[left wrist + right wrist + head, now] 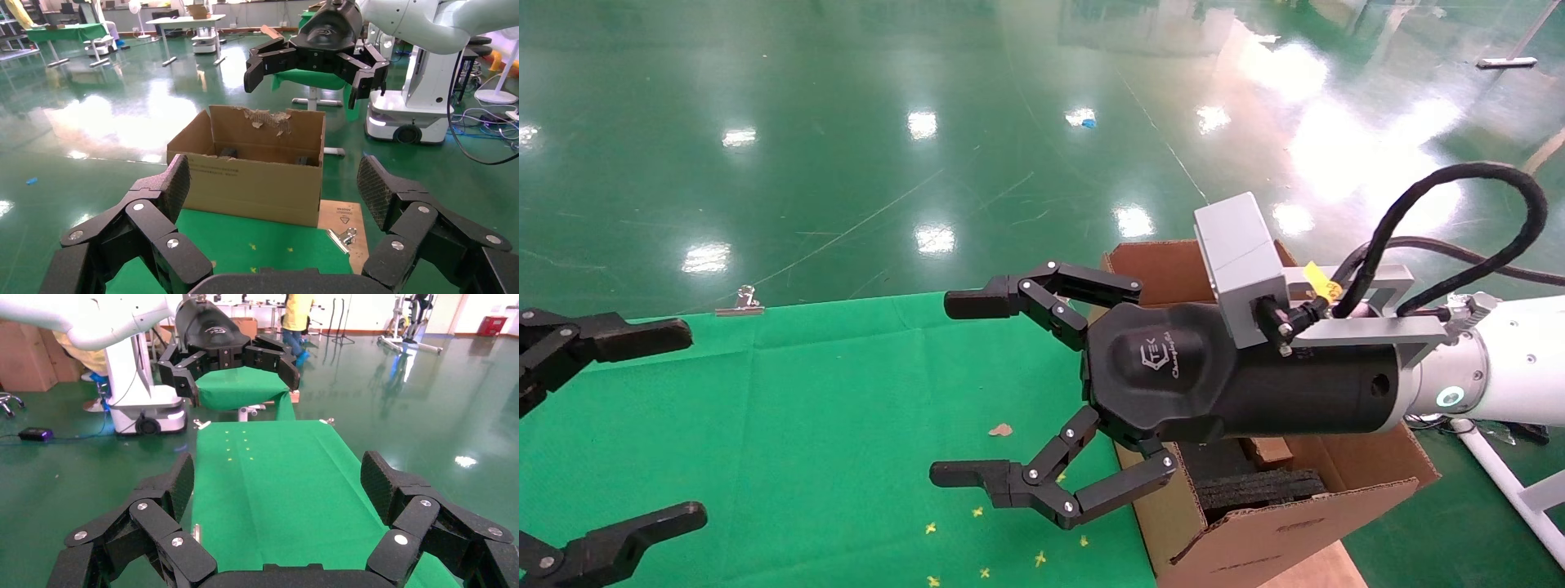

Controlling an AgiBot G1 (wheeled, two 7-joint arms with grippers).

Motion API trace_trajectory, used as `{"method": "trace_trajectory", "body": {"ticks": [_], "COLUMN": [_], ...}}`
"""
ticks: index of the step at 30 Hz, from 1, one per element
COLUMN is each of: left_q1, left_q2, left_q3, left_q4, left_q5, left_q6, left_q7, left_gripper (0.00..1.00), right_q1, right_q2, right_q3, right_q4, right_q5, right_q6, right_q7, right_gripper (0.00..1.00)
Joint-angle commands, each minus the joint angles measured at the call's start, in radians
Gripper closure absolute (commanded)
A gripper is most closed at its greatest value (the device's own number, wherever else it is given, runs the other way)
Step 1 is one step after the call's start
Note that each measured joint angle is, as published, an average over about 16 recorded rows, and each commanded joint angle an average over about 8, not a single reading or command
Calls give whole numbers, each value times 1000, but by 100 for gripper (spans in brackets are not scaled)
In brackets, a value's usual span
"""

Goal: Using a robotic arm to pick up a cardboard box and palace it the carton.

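Note:
The carton (pixel 1254 531) stands at the right end of the green-clothed table (pixel 829 392), open, with black foam (pixel 1258 488) inside; the left wrist view shows its torn far flap (pixel 251 184). The robotic arm (pixel 1500 359), my right arm, reaches across the carton's top. Its gripper (pixel 960 388) is open and empty, out over the cloth just left of the carton; it also shows in the left wrist view (pixel 312 82). My left gripper (pixel 678 425) is open and empty at the table's left end. The cardboard box is not clearly in view.
A metal binder clip (pixel 740 304) lies at the cloth's far edge. A brown scrap (pixel 1001 429) and yellow marks (pixel 977 513) lie on the cloth. A wooden board (pixel 343 217) sticks out beside the carton. A white frame leg (pixel 1508 482) stands at the right.

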Motion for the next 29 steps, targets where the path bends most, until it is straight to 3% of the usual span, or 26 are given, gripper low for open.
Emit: {"method": "trace_trajectory", "body": {"ticks": [1,29], "left_q1": [0,0], "left_q2": [0,0], "left_q3": [0,0], "left_q4": [0,0], "left_q5": [0,0], "left_q6": [0,0], "left_q7": [0,0], "left_gripper": [0,0], "right_q1": [0,0], "right_q2": [0,0], "right_q3": [0,0], "right_q4": [0,0], "right_q5": [0,0], "right_q6": [0,0], "right_q7": [0,0], "right_gripper": [0,0]}}
